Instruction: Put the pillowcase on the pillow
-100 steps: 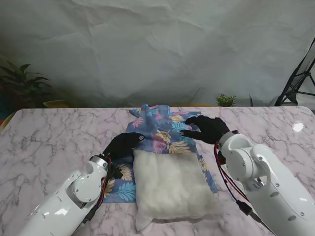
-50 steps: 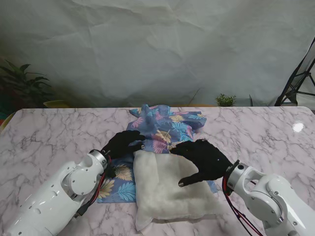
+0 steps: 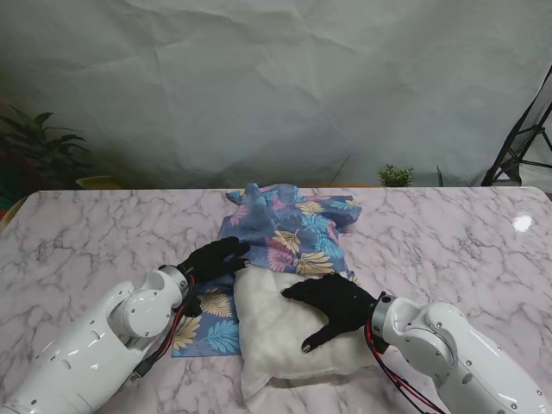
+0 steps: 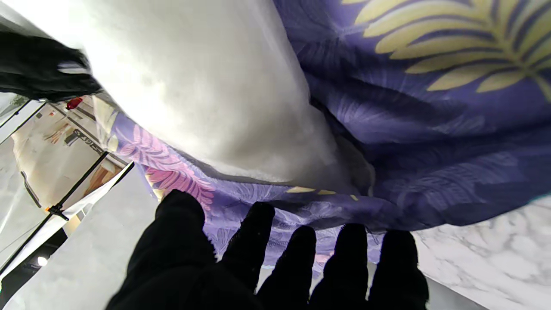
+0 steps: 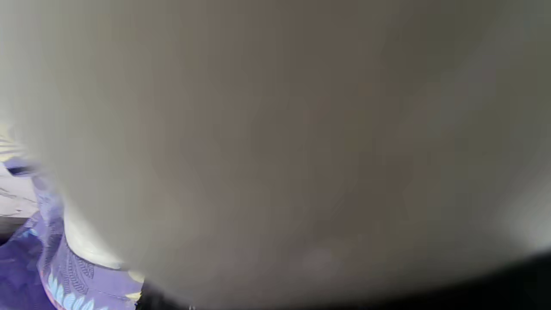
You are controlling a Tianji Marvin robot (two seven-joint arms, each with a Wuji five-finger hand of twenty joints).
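A white pillow [image 3: 272, 345] lies near me at the table's middle, its far end tucked into a blue floral pillowcase [image 3: 289, 228] spread out beyond it. My right hand [image 3: 332, 306], in a black glove, lies flat on the pillow with its fingers apart and holds nothing. My left hand [image 3: 214, 257] rests at the pillowcase's left edge beside the pillow's far left corner. In the left wrist view its fingers [image 4: 301, 254] stand straight and apart against the pillowcase [image 4: 430, 129], next to the pillow [image 4: 206, 86]. Blurred pillow [image 5: 275, 129] fills the right wrist view.
The marble table [image 3: 86, 233] reaches to both sides. A leafy plant [image 3: 34, 142] stands at the far left, a small plant [image 3: 395, 175] behind the table's far edge, and a black light stand [image 3: 522, 142] at the far right.
My right hand has left the pillowcase's far right part, come nearer to me and settled on the pillow, which is now squashed under it. My left hand has barely shifted.
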